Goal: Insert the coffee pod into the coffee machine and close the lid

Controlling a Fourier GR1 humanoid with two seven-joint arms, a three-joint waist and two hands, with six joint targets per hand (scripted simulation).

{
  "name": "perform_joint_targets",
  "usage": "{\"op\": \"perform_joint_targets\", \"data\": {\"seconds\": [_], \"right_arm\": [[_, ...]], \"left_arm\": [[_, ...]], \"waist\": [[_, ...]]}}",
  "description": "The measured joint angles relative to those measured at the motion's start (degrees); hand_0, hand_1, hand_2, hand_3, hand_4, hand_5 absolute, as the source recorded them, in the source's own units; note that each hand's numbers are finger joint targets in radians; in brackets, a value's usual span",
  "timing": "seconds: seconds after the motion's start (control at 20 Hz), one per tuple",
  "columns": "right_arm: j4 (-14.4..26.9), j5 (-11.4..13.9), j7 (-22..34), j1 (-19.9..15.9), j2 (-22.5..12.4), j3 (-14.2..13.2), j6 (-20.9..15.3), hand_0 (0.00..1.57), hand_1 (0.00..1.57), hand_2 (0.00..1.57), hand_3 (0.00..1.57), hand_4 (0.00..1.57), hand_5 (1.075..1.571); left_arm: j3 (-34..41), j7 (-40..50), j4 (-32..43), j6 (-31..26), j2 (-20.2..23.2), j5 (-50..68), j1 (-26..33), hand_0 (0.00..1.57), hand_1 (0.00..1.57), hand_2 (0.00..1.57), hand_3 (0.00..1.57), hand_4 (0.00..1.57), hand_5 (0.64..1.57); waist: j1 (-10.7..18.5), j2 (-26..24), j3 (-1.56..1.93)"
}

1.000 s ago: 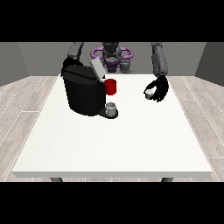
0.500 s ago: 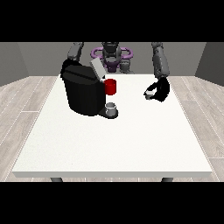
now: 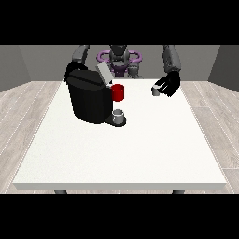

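Coffee pod point(image 3: 155, 91), small and grey, is held above the upper right of the white desk point(image 3: 140, 154), with the robot hand at the view's right point(image 3: 170, 84) curled round it. Well apart, at the upper left of the frame, stands the black coffee machine point(image 3: 88, 100) with its lid point(image 3: 103, 73) raised and tilted. A red cup point(image 3: 118, 92) is just beside the machine's right side, and a grey cup point(image 3: 119, 115) rests on its base below. The robot hand at the view's left point(image 3: 71, 67) shows only partly behind the machine, so I cannot tell whether it is open or closed.
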Motion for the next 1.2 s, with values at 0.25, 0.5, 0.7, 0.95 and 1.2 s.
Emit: {"op": "perform_joint_targets", "data": {"seconds": [0.25,0.5,0.7,0.95,1.2], "right_arm": [[3.1,-0.3,-1.2,-0.7,-0.8,-0.9,0.6,0.00,0.00,0.00,0.00,0.44,1.571],[4.3,-0.3,-2.9,-1.4,-0.7,-0.4,1.7,0.00,0.00,0.00,0.00,0.50,1.571],[3.2,-0.3,-2.9,-1.5,0.2,0.9,2.1,0.00,0.00,0.00,0.00,0.50,1.571],[2.1,-0.4,-2.2,-3.2,0.3,1.4,2.4,0.00,0.00,0.00,0.00,0.52,1.571],[1.2,0.5,-2.6,-4.3,0.8,3.0,1.4,0.00,0.00,0.00,0.00,0.51,1.571]], "left_arm": [[-0.6,1.5,-2.7,-4.3,-0.1,-0.2,-3.5,1.25,1.25,1.33,1.29,0.56,1.571],[0.2,4.3,-4.3,-6.6,-0.1,0.0,-7.9,1.25,1.25,1.33,1.28,0.54,1.571],[1.2,6.8,-4.3,-6.9,-0.2,-0.1,-10.8,1.26,1.26,1.33,1.28,0.54,1.571],[2.3,10.2,-4.5,-5.9,0.2,-0.9,-14.9,1.27,1.27,1.31,1.24,0.51,1.571],[4.0,12.5,-4.2,-6.2,0.3,-0.2,-19.5,1.28,1.28,1.33,1.27,0.48,1.571]], "waist": [[0.6,-1.3,0.01],[-0.8,-1.0,0.00],[-2.9,-0.5,0.00],[-4.9,0.4,0.00],[-6.6,2.6,-0.01]]}}
